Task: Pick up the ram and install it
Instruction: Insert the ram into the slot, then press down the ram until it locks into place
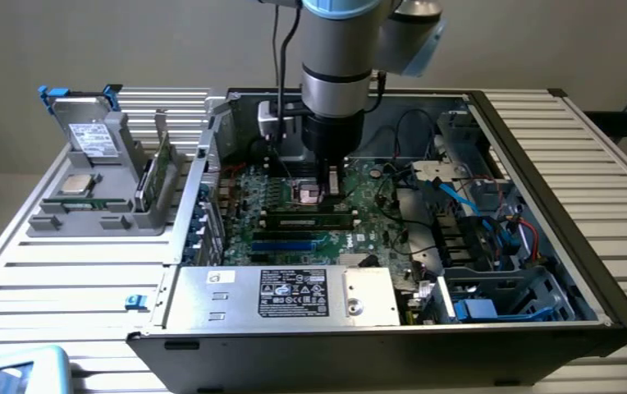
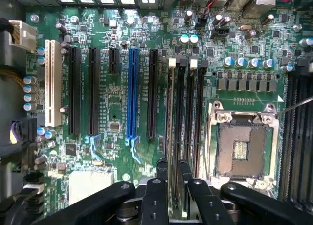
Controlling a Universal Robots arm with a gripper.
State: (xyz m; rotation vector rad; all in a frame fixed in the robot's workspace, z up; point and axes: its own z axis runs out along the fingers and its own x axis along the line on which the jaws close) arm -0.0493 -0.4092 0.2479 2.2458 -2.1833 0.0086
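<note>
The ram [image 1: 311, 220] is a long green and black stick lying along a memory slot on the motherboard [image 2: 112, 112], in the middle of the open computer case. In the wrist view the ram [image 2: 171, 132] shows edge-on as a thin strip in the slot with a white latch at its far end. It runs straight in between my fingers. My gripper [image 1: 327, 190] hangs from the arm directly over that slot. The gripper [image 2: 174, 178] has its two black fingers drawn close together on either side of the stick's near end.
An empty processor socket [image 2: 242, 149] lies beside the memory slots. More black and blue slots [image 2: 131, 95] sit on the other side. Cables and drive bays [image 1: 489, 238] fill the case on the exterior view's right. A grey holder [image 1: 94, 197] with a drive, a chip and a green board stands outside on the exterior view's left.
</note>
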